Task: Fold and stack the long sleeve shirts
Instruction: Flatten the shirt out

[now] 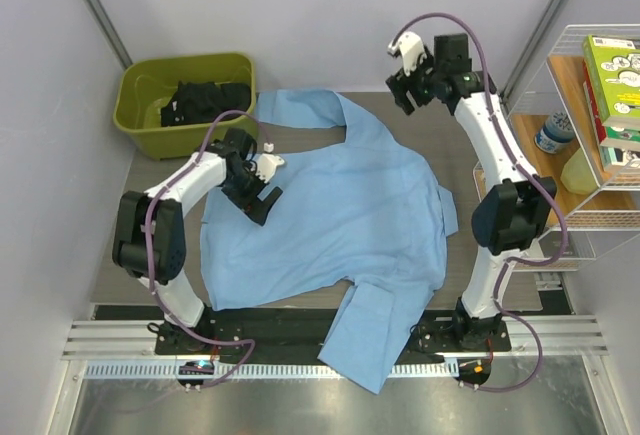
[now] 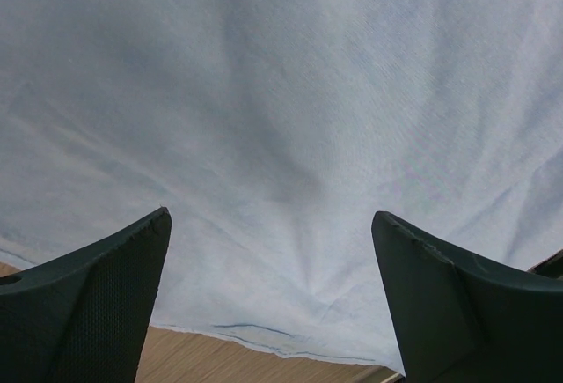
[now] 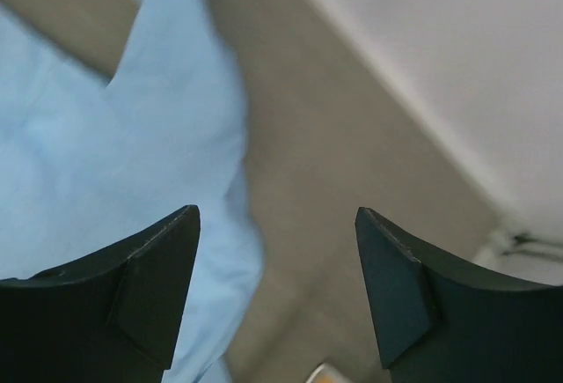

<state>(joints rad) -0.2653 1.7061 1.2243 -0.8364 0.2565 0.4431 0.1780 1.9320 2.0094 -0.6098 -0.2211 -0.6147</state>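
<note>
On the brown wood-grain table [image 1: 452,145], between pale grey walls, you had the following.

- Shirts: one light blue thin-cloth long sleeve shirt [image 1: 340,205], spread flat across the middle. One sleeve trailed over the near edge and the other reached toward the far left.
- Grippers: two, black, two-fingered. Your left gripper [image 1: 262,203] stood released, jaws wide, low over the shirt's left side. Its wrist view showed faintly creased cloth and a hem. Your right gripper [image 1: 403,93] was likewise released, raised near the far right corner, grasping nothing.
- Bins: one olive-green rectangular plastic bin [image 1: 140,120], far left, containing dark crumpled garments [image 1: 205,100].
- Shelves: one white wire rack [image 1: 590,230], at the right.
</note>
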